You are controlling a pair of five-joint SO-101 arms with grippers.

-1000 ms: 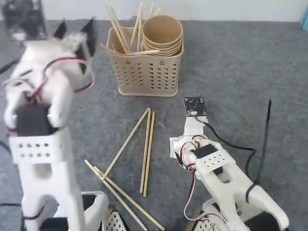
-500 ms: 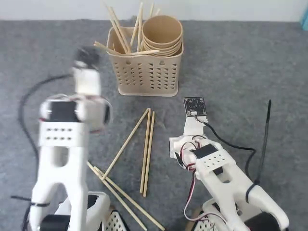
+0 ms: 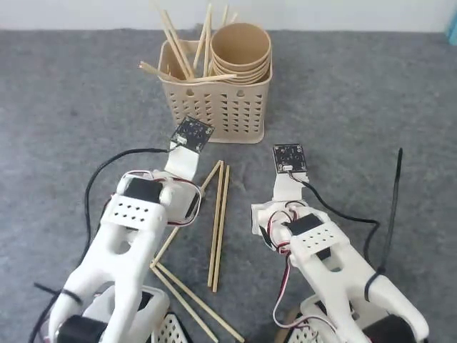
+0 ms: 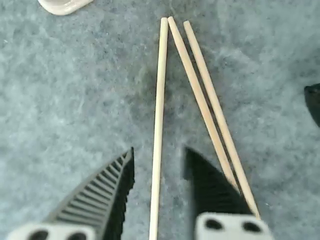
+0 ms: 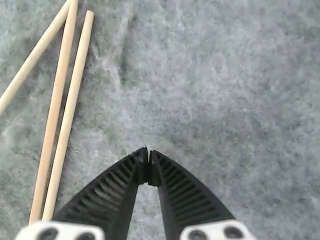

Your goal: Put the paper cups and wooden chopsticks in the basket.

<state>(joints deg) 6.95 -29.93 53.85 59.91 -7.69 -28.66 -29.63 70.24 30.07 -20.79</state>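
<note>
A beige basket point(image 3: 218, 107) at the back holds stacked paper cups point(image 3: 241, 50) and several wooden chopsticks point(image 3: 178, 43). More chopsticks point(image 3: 218, 221) lie loose on the grey carpet in front of it. My left gripper point(image 4: 157, 165) hangs open just above the carpet, its jaws on either side of one chopstick point(image 4: 160, 100), with a pair of chopsticks point(image 4: 207, 100) beside its dark finger. My right gripper point(image 5: 148, 162) is shut and empty, low over bare carpet next to two chopsticks point(image 5: 62, 105). In the high view the left arm point(image 3: 153, 207) leans over the slanted chopstick.
Two chopsticks point(image 3: 189, 296) lie side by side near the front edge between the arm bases. The right arm point(image 3: 307, 236) has a black cable point(image 3: 389, 214) trailing beside it. Open carpet spreads to the far left and right of the basket.
The left arm has swung from the far left, raised, down and rightward to the loose chopsticks in front of the basket. The right arm has stayed still.
</note>
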